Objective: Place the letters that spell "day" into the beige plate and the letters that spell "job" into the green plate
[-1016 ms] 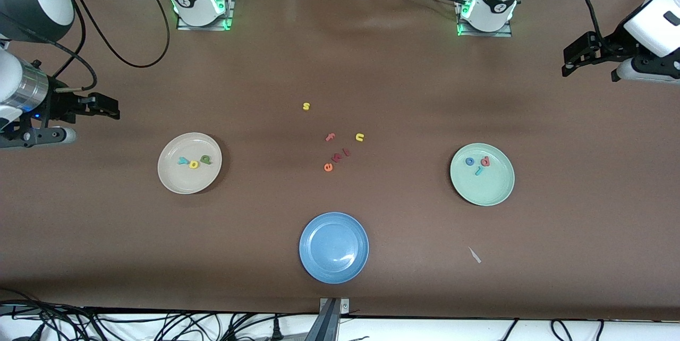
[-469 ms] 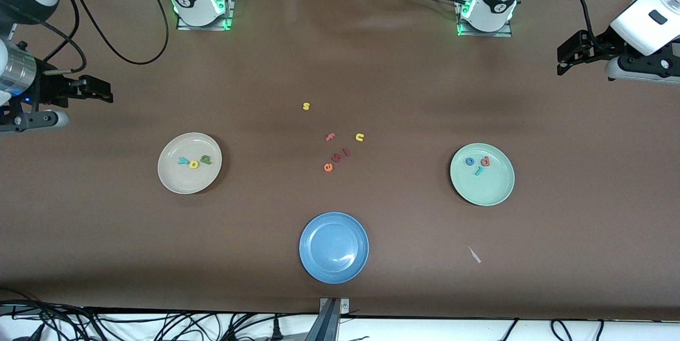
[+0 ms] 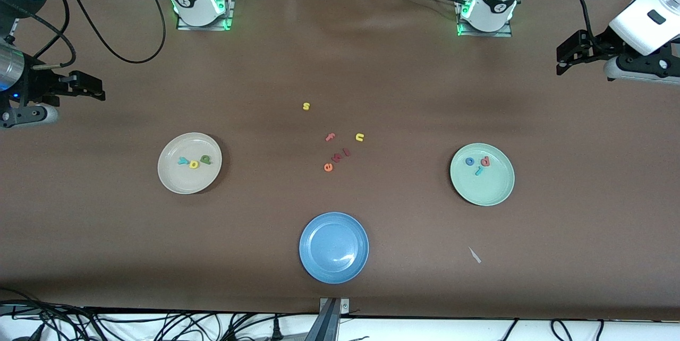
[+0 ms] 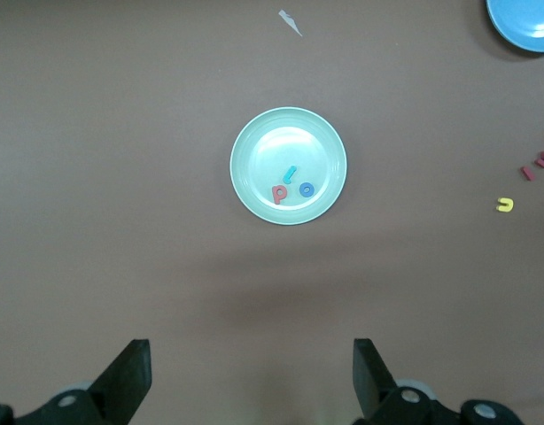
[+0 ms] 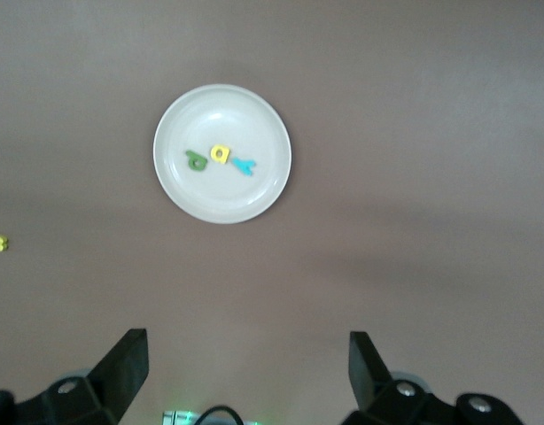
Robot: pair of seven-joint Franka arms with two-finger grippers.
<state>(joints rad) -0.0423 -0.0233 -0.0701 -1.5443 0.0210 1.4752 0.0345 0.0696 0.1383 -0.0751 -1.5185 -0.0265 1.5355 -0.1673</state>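
Claws (image 3: 101, 90) (image 3: 560, 59) hang spread over table (image 3: 340, 65) ends.

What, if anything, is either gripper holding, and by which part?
Nothing. The left gripper and the right gripper both show open, empty fingers above bare table.

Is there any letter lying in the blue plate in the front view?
No. The blue plate holds nothing, while the spare letters such as the orange "e" lie on the bare table farther from the front camera.

Teal y, yellow, green letters (image 3: 194, 161) in beige plate (image 3: 172, 181); j, o, b letters (image 3: 477, 164) in green plate (image 3: 491, 192).
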